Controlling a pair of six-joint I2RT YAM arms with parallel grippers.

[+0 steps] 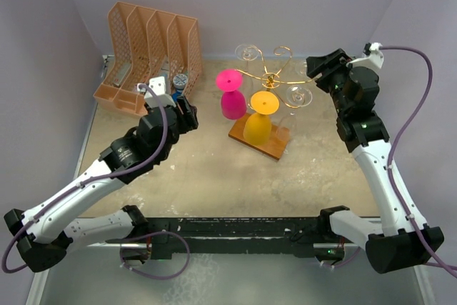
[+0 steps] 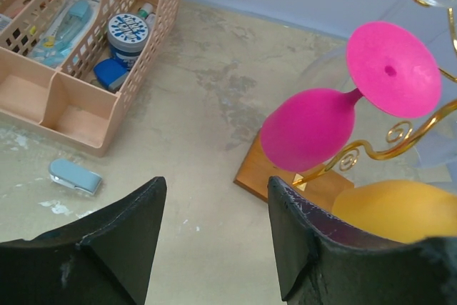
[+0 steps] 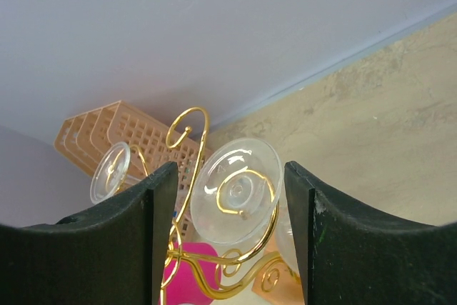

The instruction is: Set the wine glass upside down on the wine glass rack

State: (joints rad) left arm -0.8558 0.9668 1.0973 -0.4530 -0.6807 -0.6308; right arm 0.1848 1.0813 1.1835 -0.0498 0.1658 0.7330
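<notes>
Clear wine glass [image 1: 298, 96] hangs upside down on the right side of the wine glass rack [image 1: 270, 80], foot caught in a gold spiral arm. Right claw [image 3: 228, 173] is released, fingers spread, lined up with that foot from just beside the rack; can't tell any contact. Left claw [image 2: 216, 191] is also spread wide, nothing in it, above the table [image 1: 207, 169] left of the rack. Pink glass [image 2: 307, 137], yellow glass [image 2: 400, 208] and a second clear glass [image 1: 248, 53] hang inverted too. Orange file organizer [image 1: 146, 55] is back left.
</notes>
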